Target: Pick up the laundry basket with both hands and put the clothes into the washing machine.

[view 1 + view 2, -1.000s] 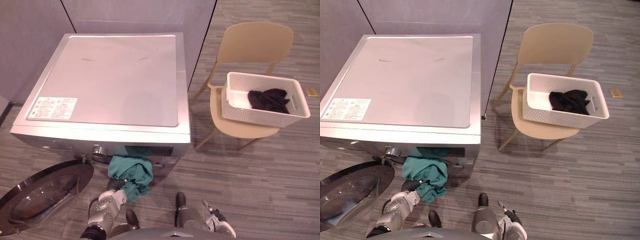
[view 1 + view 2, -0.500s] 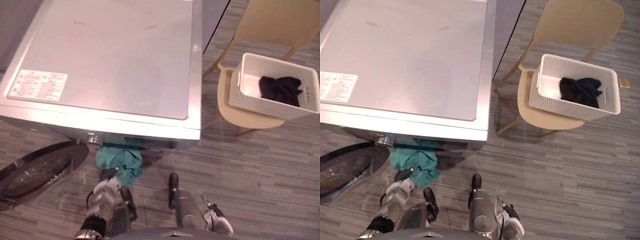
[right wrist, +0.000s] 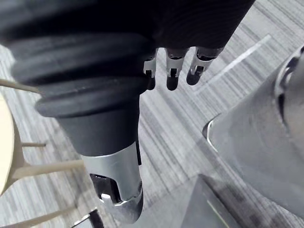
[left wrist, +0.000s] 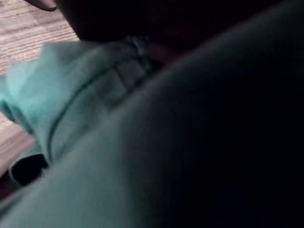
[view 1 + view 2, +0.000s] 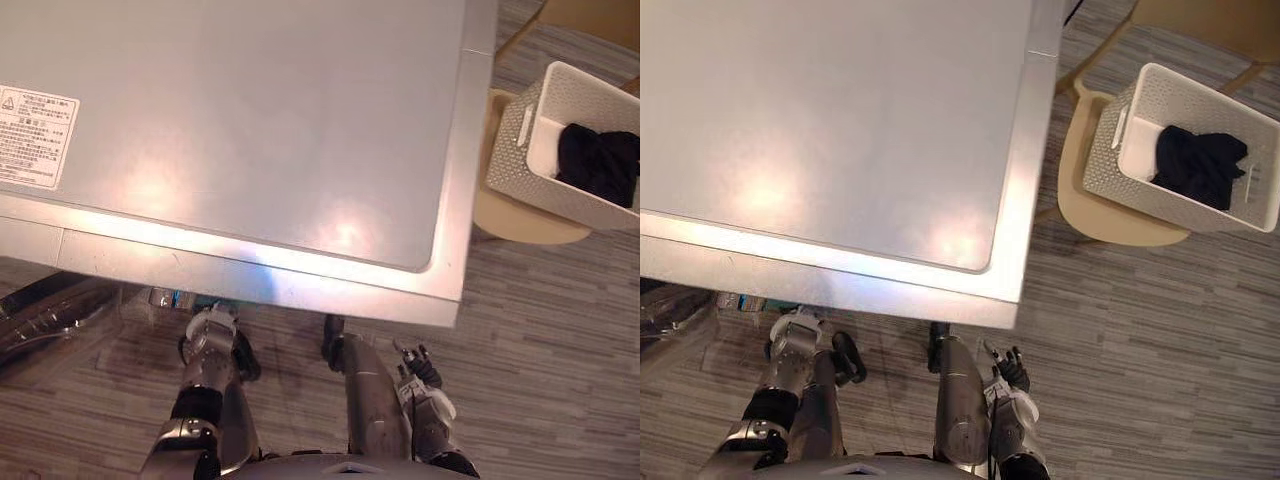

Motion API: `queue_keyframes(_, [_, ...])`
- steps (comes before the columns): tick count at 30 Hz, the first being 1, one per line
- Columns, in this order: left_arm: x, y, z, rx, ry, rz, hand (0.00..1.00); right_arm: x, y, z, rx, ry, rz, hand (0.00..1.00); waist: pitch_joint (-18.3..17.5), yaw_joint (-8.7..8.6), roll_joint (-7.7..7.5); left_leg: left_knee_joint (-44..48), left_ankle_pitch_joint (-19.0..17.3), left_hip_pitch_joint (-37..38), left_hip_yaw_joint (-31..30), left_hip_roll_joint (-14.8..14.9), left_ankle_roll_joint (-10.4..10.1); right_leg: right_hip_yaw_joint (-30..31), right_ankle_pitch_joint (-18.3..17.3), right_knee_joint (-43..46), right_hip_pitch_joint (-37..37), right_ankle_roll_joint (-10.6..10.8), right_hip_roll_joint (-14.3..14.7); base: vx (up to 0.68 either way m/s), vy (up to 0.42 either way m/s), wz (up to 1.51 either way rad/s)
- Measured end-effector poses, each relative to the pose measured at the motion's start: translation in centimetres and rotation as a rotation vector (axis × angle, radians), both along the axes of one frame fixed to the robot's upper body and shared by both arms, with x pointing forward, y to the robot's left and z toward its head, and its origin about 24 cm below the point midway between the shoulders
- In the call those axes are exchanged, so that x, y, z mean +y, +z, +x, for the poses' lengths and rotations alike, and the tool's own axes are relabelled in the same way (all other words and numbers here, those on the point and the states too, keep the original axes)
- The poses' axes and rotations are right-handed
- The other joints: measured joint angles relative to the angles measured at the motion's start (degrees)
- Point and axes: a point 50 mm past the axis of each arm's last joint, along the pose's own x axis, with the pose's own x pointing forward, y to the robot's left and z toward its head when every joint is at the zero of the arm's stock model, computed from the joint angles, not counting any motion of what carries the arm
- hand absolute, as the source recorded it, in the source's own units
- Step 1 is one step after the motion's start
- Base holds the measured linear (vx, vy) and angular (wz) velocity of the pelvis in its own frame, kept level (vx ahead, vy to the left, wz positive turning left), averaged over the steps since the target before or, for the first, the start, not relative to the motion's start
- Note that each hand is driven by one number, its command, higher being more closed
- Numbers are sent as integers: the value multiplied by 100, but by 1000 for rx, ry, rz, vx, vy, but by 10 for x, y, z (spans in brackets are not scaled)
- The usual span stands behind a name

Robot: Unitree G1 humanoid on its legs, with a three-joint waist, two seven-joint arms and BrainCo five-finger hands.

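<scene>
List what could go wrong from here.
1. The teal cloth at the left hand is under the front edge of the washing machine, mostly hidden from the head views; it may drop to the floor.
2. The open door lies beside that arm and could be bumped.
3. A black garment is in the basket on the chair and could be forgotten.

The camera has tipped forward over the washing machine (image 5: 250, 130), and the left arm (image 5: 207, 348) has carried the teal garment (image 4: 71, 95) in under its front edge.
</scene>
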Motion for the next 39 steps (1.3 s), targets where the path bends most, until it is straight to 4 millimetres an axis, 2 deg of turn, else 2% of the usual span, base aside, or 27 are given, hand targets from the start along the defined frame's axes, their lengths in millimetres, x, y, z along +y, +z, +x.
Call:
queue_keyframes(6, [-2, 31, 26, -104, 33, -38, 100, -2, 11, 11, -59, -24, -9, 0, 347, -5, -96, 331, -132, -339, 9, 154, 50, -15, -57, 401, -374, -66, -11, 43, 25, 1])
queue_keyframes(12, [-8, 57, 45, -166, 35, -37, 100, -4, 14, 13, -73, -28, -17, 0, 383, -1, -114, 408, -186, -521, 25, 211, 102, -26, -60, 604, -578, -62, -15, 71, 24, 7])
queue_keyframes(14, [-9, 69, 49, -210, 37, -36, 100, -5, 14, 13, -75, -28, -19, 0, 419, -31, -175, 418, -206, -538, 22, 218, 123, -24, -51, 930, -738, -65, -60, 116, -7, 11])
queue_keyframes(15, [-9, 72, 49, -221, 52, -41, 100, -7, 15, 12, -79, -30, -24, 0, 458, -42, -210, 464, -229, -594, -2, 234, 135, -43, 39, 1511, -1152, -156, -104, 147, -111, 3])
queue_keyframes(16, [-6, 86, 53, -261, 79, -41, 100, -9, 17, 14, -93, -41, -18, 0, 530, 36, -228, 613, -314, -733, 4, 382, 125, -50, -251, 1164, -1478, -132, 98, 143, -148, 7])
queue_keyframes(17, [-5, 94, 56, -282, 86, -41, 100, -10, 18, 14, -95, -42, -21, 0, 548, 28, -272, 748, -325, -821, 8, 400, 108, -82, 145, 572, -1411, -172, 124, 163, -210, 4])
queue_keyframes(18, [-1, 106, 60, -322, 104, -43, 100, -13, 21, 17, -106, -39, -30, 0, 597, 11, -295, 953, -384, -934, 2, 470, 63, -183, 4, 490, -1369, -173, 111, 118, -142, -5])
queue_keyframes(20, [9, 103, 60, -306, 124, -9, 100, -22, 33, 25, -162, -41, -63, 0, 599, 25, -303, 1099, -391, -932, -16, 662, 50, -208, 89, 463, -1329, -258, 251, 78, -76, -18])
queue_keyframes(22, [4, 123, 69, -347, 125, -16, 100, -35, 45, 27, -214, -64, -110, 0, 599, -13, -305, 1072, -434, -1124, 28, 672, -18, -241, 149, 410, -1482, -252, 274, -34, -3, 12])
queue_keyframes(23, [-2, 143, 77, -400, 111, -20, 100, -41, 49, 28, -231, -71, -129, 0, 605, -13, -317, 1084, -469, -1327, 64, 662, -62, -251, 197, 391, -1663, -230, 278, -119, 42, 9])
queue_keyframes(24, [-4, 163, 84, -448, 104, -17, 100, -41, 51, 30, -244, -73, -123, 0, 627, -8, -362, 1078, -566, -1431, 193, 679, -128, -237, 251, 380, -1824, -208, 278, -140, 49, 1])
queue_keyframes(25, [-3, 173, 88, -472, 100, -7, 100, -40, 51, 30, -249, -77, -111, 0, 634, -14, -377, 1103, -616, -1508, 229, 697, -121, -217, 287, 366, -1903, -200, 285, -174, 67, -19])
queue_keyframes(27, [3, 211, 103, -528, 85, 68, 100, -32, 48, 30, -243, -78, -80, 0, 699, -59, -489, 1295, -727, -1723, 396, 798, -38, -147, 504, 209, -2095, -185, 329, -207, 51, -36])
queue_keyframes(28, [6, 221, 106, -542, 79, 98, 100, -30, 47, 30, -241, -78, -73, 0, 712, -84, -513, 1362, -752, -1781, 439, 849, -4, -106, 594, 157, -2150, -187, 370, -247, 42, -45])
queue_keyframes(30, [13, 255, 112, -576, 36, 344, 100, -32, 43, 25, -226, -107, -60, 0, 725, -221, -536, 1527, -791, -2023, 538, 920, 113, -1, 876, -106, -2309, -223, 413, -210, 49, -34])
queue_keyframes(31, [13, 261, 112, -579, 27, 423, 100, -33, 41, 23, -219, -117, -56, 0, 726, -239, -536, 1565, -788, -2075, 557, 919, 153, 11, 941, -133, -2353, -225, 401, -157, 67, -17])
queue_keyframes(32, [12, 273, 113, -572, 18, 622, 100, -35, 35, 18, -196, -131, -47, 0, 730, -247, -531, 1659, -801, -2155, 595, 922, 207, 49, 1054, -163, -2414, -226, 382, -107, 56, -9])
queue_keyframes(33, [12, 276, 114, -563, 18, 710, 0, -34, 34, 17, -188, -132, -42, 0, 730, -254, -532, 1693, -792, -2188, 597, 924, 249, 52, 1092, -169, -2430, -218, 374, -144, 84, -5])
queue_keyframes(34, [10, 280, 114, -546, 18, 851, 0, -32, 32, 15, -186, -133, -33, 0, 730, -262, -532, 1749, -781, -2240, 596, 923, 292, 53, 1168, -165, -2461, -187, 354, -87, 68, 0])
queue_keyframes(36, [5, 289, 115, -531, 18, 1011, 0, -29, 30, 13, -193, -122, -25, 0, 730, -252, -531, 1813, -779, -2322, 591, 916, 310, 52, 1226, -141, -2534, -162, 320, -69, 68, 4])
queue_keyframes(38, [4, 302, 115, -468, 51, 1372, 0, -29, 31, 14, -210, -104, -22, 0, 733, -242, -528, 1900, -764, -2465, 574, 896, 339, 51, 1247, -62, -2654, -146, 266, -49, 67, 7])
queue_keyframes(39, [5, 304, 114, -447, 64, 1444, 0, -29, 32, 14, -212, -102, -22, 0, 732, -237, -528, 1915, -762, -2483, 572, 891, 343, 49, 1247, -38, -2673, -146, 254, -36, 64, 8])
